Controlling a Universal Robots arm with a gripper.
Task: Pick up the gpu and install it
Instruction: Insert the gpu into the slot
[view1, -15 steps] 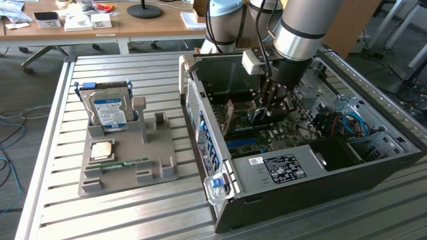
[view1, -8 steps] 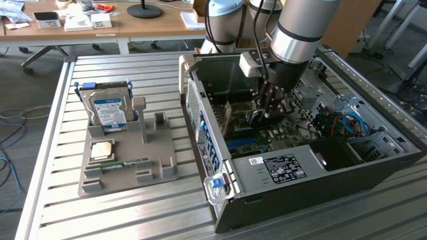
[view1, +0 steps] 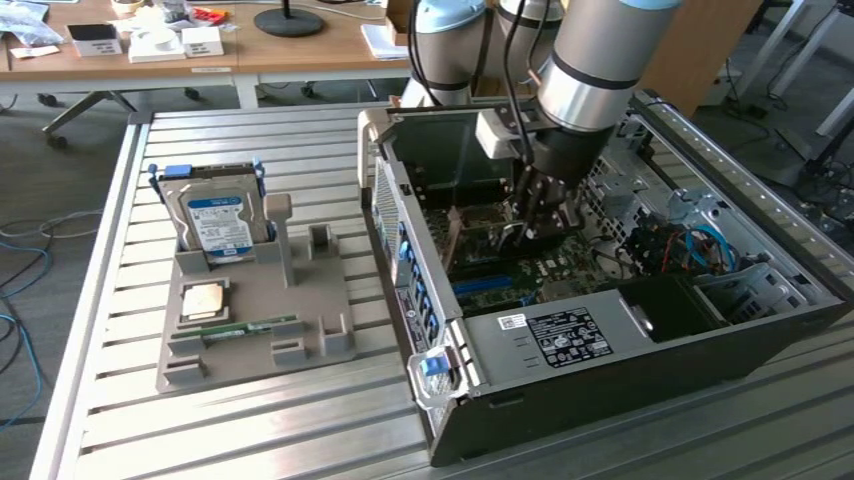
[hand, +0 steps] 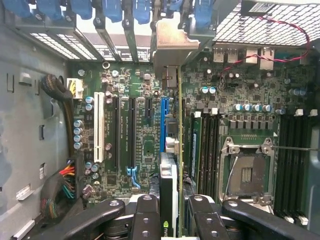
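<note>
The gpu (hand: 179, 145) stands edge-on between my fingers, a thin greenish board with a dark face near my grip. Its silvery end bracket (hand: 172, 42) sits up against the case's rear slot openings. My gripper (hand: 176, 217) is shut on the card's near end, one black finger (hand: 145, 215) on each side. The card hangs over the motherboard just beside the blue expansion slot (hand: 162, 122); I cannot tell whether its edge touches the board. In the exterior view my gripper (view1: 538, 215) reaches straight down into the open computer case (view1: 601, 330).
A white slot (hand: 98, 127), black slots and an open CPU socket (hand: 247, 172) flank the card. Blue latches (hand: 107, 10) line the case rear. Outside, a grey fixture (view1: 307, 300) holds a blue-labelled hard drive (view1: 220, 222), a CPU (view1: 203, 298) and a RAM stick (view1: 250, 327).
</note>
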